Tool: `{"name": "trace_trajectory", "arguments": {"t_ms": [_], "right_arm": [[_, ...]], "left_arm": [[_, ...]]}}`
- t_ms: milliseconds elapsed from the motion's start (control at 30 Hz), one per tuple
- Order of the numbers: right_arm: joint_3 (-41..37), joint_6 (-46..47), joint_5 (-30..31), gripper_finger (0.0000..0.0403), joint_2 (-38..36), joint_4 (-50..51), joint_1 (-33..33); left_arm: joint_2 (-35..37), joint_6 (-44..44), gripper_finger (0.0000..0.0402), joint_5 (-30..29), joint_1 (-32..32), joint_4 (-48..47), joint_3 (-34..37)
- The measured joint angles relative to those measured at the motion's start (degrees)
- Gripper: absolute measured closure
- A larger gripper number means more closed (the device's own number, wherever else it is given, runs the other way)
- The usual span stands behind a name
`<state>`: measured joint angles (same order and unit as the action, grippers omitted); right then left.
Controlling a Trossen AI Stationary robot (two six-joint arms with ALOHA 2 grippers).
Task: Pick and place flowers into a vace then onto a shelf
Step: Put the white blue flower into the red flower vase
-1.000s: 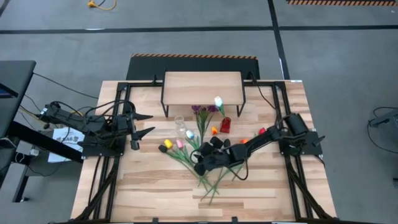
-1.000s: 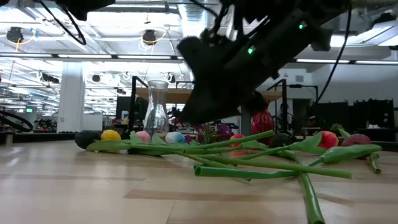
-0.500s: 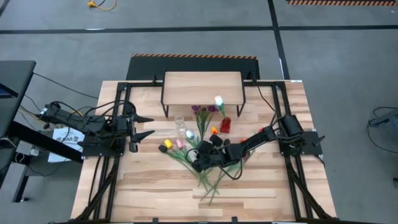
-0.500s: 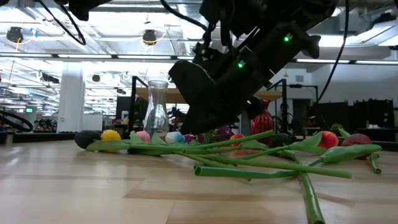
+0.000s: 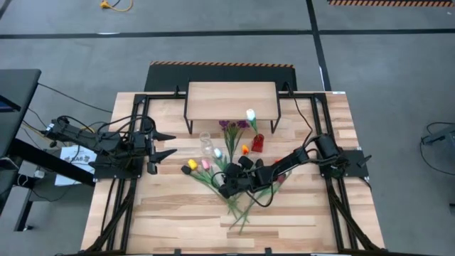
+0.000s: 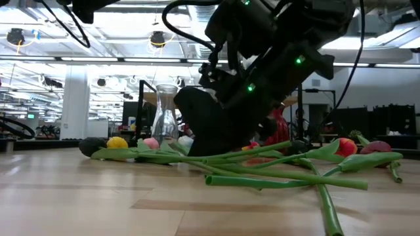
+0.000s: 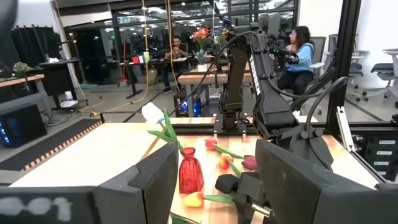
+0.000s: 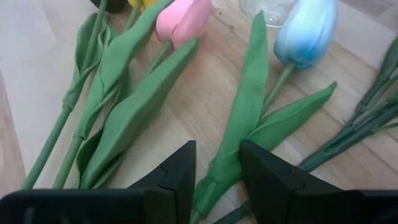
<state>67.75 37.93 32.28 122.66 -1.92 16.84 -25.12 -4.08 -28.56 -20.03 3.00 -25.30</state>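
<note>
Flowers [image 5: 226, 171] lie fanned across the table's [image 5: 170, 220] middle, where we see the right gripper [image 5: 222, 186] stretched low, fingers [image 8: 177, 174] parted astride a pale blue tulip's [image 8: 305, 31] leaf, gripping nothing. At the left edge the left gripper [image 5: 165, 144] waits spread, level. We read no writing.

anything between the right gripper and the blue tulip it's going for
Nothing visible does. The right gripper sits low over the table with its open fingers straddling the blue tulip's stem and leaves. The pink tulip lies alongside, clear of the fingers, and the glass vase stands just beyond.
</note>
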Motion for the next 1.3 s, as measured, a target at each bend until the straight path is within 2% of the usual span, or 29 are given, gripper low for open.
{"name": "trace_trajectory", "arguments": {"t_ms": [167, 467, 633, 833, 1300], "right_arm": [[-0.1, -0.1, 0.5, 0.0299, -0.2, 0.1, 0.3], [-0.1, -0.3, 0.6, 0.0395, -0.2, -0.5, 0.4], [0.8, -0.4, 0.5, 0.0388, 0.0, -0.3, 0.8], [4.4, -2.3, -0.8, 0.0400, 0.1, 2.9, 1.6], [15.8, 3.1, 1.0, 0.0403, 0.1, 27.1, 2.0]], "left_arm": [[0.0, 0.1, 0.0196, 0.0, 0.0, -0.1, 0.0], [0.0, 0.1, 0.0196, 0.0, 0.0, -1.1, 0.0], [0.0, 0.5, 0.0196, 0.0, 0.0, -1.1, 0.0], [0.0, 0.5, 0.0196, 0.0, 0.0, -1.1, 0.0], [0.0, 0.5, 0.0196, -0.1, 0.0, -1.1, 0.0]]}}
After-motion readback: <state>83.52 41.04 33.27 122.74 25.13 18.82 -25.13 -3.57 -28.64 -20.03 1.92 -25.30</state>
